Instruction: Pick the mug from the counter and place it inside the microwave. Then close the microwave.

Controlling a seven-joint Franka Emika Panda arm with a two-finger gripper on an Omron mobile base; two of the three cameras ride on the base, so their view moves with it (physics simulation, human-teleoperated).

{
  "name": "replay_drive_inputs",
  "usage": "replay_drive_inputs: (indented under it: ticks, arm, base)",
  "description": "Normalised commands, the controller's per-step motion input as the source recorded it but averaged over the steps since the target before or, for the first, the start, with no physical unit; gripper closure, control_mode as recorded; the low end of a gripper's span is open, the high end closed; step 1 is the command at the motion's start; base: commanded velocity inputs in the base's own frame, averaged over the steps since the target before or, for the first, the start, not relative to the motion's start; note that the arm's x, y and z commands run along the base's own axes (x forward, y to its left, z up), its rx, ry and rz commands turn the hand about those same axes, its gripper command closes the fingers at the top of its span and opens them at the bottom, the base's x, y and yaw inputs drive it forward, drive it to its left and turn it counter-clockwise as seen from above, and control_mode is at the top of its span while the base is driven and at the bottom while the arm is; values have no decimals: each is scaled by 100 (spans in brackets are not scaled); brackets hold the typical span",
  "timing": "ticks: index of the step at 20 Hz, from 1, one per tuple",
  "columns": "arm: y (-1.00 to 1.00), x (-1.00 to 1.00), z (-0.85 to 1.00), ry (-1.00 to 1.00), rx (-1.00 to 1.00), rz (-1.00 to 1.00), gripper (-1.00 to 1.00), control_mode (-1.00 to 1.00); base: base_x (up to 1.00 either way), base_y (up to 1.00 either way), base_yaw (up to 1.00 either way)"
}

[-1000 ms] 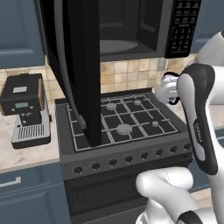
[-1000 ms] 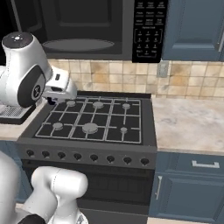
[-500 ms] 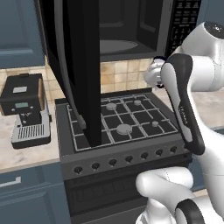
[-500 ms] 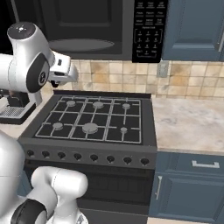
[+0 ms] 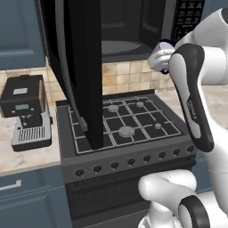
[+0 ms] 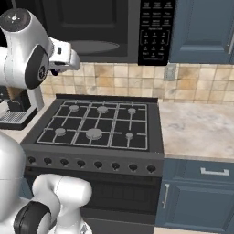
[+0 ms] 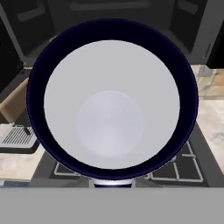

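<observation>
High over the stove [image 5: 124, 124] in the left base view, the white arm reaches up to the open front of the microwave [image 5: 120, 26]. The microwave door [image 5: 78, 67] stands swung wide toward the camera, hanging down across the left burners. The hand [image 5: 161, 57] sits at the lower right corner of the cavity mouth, level with its floor, and a bit of the mug [image 5: 165, 44] shows as a pale rim with a dark edge just above the wrist. A coffee machine [image 5: 26, 109] stands on the bench [image 5: 26, 153] left of the stove.

From the right base view, the arm comes in from the left and the hand [image 6: 68, 57] is held in front of the dark microwave [image 6: 98, 27] opening, above the back left burner. The keypad panel [image 6: 155, 32] lies to its right, and the beige bench [image 6: 196, 130] runs on beyond the stove [image 6: 98, 128].

Along the hand view, the mug [image 7: 111, 100] is seen straight down its mouth: a dark navy rim around a pale grey inside and round bottom. The hand is clenched on the mug, which is tipped on its side and clear of the stove grates below, with the microwave's dark interior ahead.
</observation>
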Motion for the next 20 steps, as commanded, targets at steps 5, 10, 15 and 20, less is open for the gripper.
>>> replay_drive_inputs:
  ticks: [5,10,15,20]
  arm:
    - [7,14,11,-24,0,3,100,-100]
    - [8,8,35,-21,0,2,100,-100]
    - [6,19,12,1,-3,0,100,-100]
    - [9,46,0,9,-4,0,100,-100]
  base:
    - [0,0,0]
    - [0,0,0]
    - [0,0,0]
    - [0,0,0]
